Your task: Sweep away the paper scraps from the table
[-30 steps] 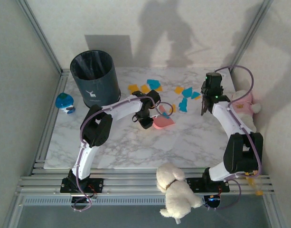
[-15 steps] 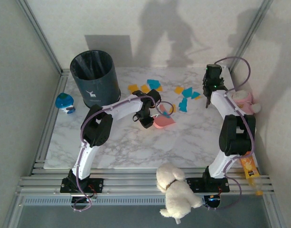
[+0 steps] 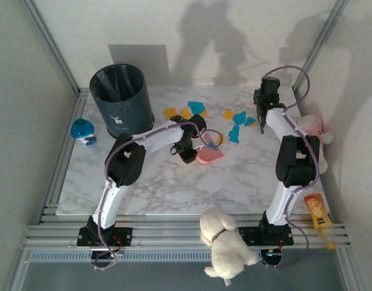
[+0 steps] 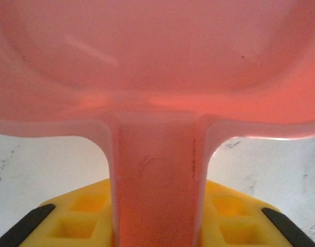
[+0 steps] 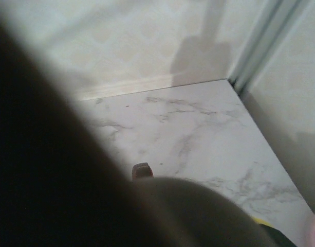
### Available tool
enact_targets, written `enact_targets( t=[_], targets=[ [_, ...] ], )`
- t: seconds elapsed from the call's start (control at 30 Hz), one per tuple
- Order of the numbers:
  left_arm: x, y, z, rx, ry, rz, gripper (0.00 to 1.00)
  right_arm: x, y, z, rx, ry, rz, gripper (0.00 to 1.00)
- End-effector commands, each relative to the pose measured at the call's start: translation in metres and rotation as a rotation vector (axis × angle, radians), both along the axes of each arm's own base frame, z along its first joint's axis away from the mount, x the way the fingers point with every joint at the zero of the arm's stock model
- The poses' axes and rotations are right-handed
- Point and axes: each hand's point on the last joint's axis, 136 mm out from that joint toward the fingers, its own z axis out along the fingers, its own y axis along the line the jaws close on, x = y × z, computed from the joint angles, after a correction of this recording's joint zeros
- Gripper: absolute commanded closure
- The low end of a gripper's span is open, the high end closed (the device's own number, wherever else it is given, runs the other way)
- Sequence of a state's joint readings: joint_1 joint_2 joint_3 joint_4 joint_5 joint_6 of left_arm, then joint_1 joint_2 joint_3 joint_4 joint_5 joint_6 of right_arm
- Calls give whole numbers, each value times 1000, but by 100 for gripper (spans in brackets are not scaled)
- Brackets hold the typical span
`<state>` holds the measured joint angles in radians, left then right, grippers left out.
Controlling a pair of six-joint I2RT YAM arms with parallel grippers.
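Note:
Orange-yellow and teal paper scraps (image 3: 196, 108) lie at the back of the marble table (image 3: 173, 188), in a left cluster and a right cluster (image 3: 237, 118). My left gripper (image 3: 189, 154) (image 4: 157, 226) is shut on the handle of the pink dustpan (image 3: 210, 156) (image 4: 157, 77), which rests mid-table just in front of the scraps; a scrap lies at its back rim. My right gripper (image 3: 262, 124) hangs at the right edge of the right cluster, shut on a thin dark tool (image 5: 142, 171) whose blurred bulk hides the jaws in the right wrist view.
A dark bin (image 3: 121, 100) stands at the back left, a blue-green toy (image 3: 83, 131) beside it on the rail. A pink plush (image 3: 310, 130) sits at the right edge, an orange packet (image 3: 317, 212) farther forward, and a white plush dog (image 3: 225, 242) on the front rail.
The right arm has stretched out toward the back right corner, carrying its gripper and dark tool farther back beside the scraps. The left arm and dustpan have stayed put.

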<state>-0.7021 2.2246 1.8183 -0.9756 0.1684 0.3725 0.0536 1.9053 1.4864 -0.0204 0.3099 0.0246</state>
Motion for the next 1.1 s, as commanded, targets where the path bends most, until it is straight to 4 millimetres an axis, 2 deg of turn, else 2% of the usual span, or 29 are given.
enact_targets(
  t=[0.0, 0.13, 0.33, 0.7, 1.07],
  targets=[
    [2, 12, -3, 51, 12, 24, 100, 13, 24, -9, 32, 23, 147, 100],
    [2, 11, -3, 47, 15, 24, 100, 10, 47, -15, 60, 67, 267, 100],
    [2, 12, -5, 52, 20, 26, 100, -11, 79, -21, 36, 124, 403, 100],
    [1, 10, -4, 48, 22, 27, 100, -62, 113, -24, 17, 166, 468, 100],
    [-4, 10, -6, 51, 43, 35, 100, -102, 134, -21, -10, 197, 464, 100]
  ],
)
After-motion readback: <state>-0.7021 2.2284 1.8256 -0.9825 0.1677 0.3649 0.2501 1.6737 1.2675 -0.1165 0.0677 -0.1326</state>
